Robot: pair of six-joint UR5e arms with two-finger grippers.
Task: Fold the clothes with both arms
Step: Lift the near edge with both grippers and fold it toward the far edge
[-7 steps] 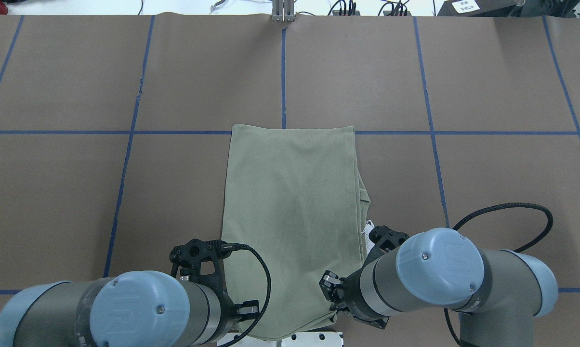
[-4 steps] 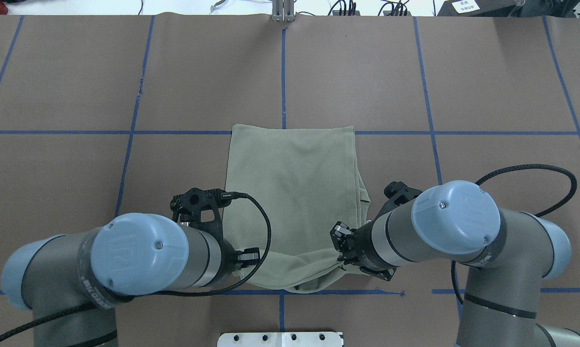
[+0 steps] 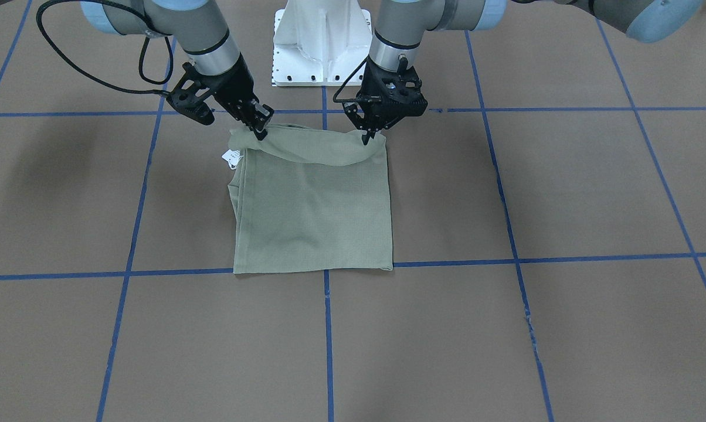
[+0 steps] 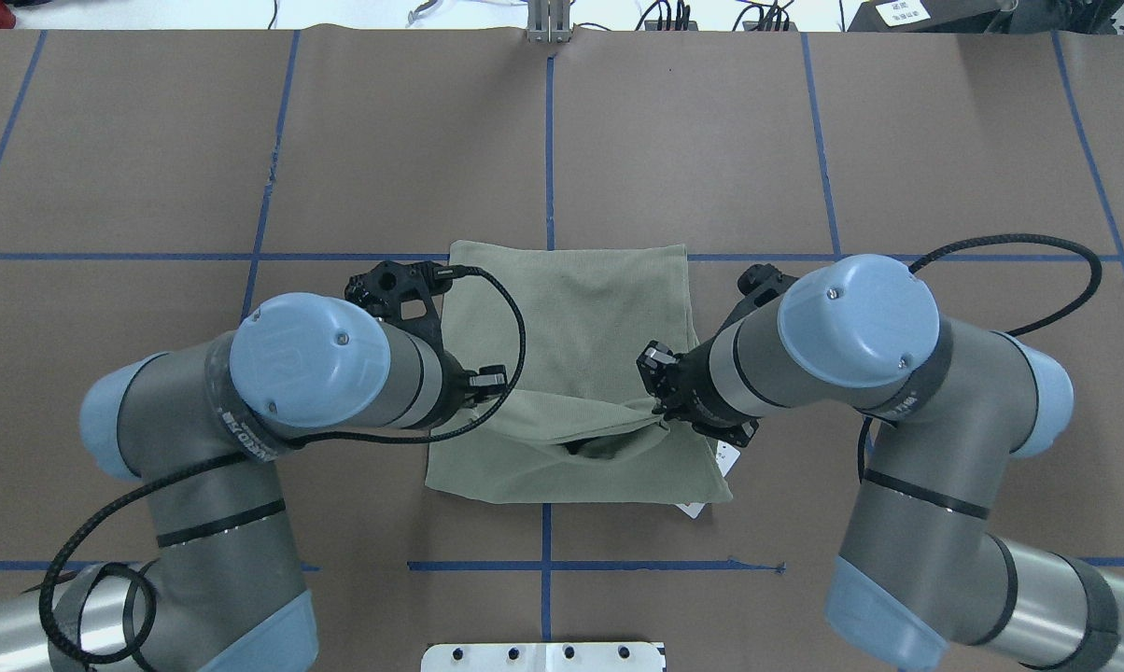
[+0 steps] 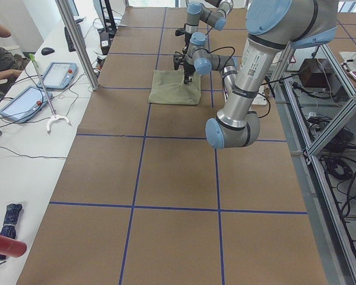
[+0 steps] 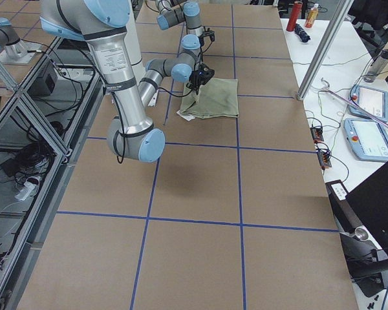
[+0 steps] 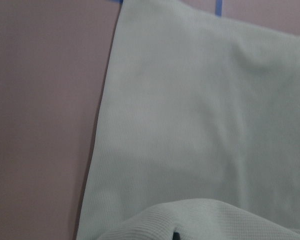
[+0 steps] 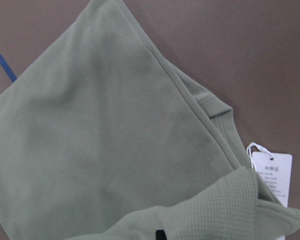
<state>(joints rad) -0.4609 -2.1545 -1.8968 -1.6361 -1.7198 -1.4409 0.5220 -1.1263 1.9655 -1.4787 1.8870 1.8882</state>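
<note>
The sage-green shirt (image 4: 571, 308) lies on the brown table, folded into a narrow rectangle. Its near hem is lifted and drawn over the rest as a sagging fold (image 3: 312, 153). My left gripper (image 4: 489, 397) is shut on the left corner of that hem; in the front-facing view it is on the right (image 3: 367, 138). My right gripper (image 4: 661, 415) is shut on the right corner (image 3: 261, 132). The white paper tag (image 4: 725, 457) lies by the shirt's right edge and also shows in the right wrist view (image 8: 272, 177). The left wrist view shows flat shirt fabric (image 7: 200, 125) below the held fold.
The white pedestal base (image 3: 321, 41) stands at the robot's side of the table. Blue tape lines (image 4: 549, 140) cross the brown cover. A side bench with tablets (image 5: 24, 101) runs along the table's far edge, with a metal post (image 5: 77, 41).
Both grippers have moved away from the robot's base, carrying the shirt's near hem up and forward over the rest. The shirt now covers less length of table.
</note>
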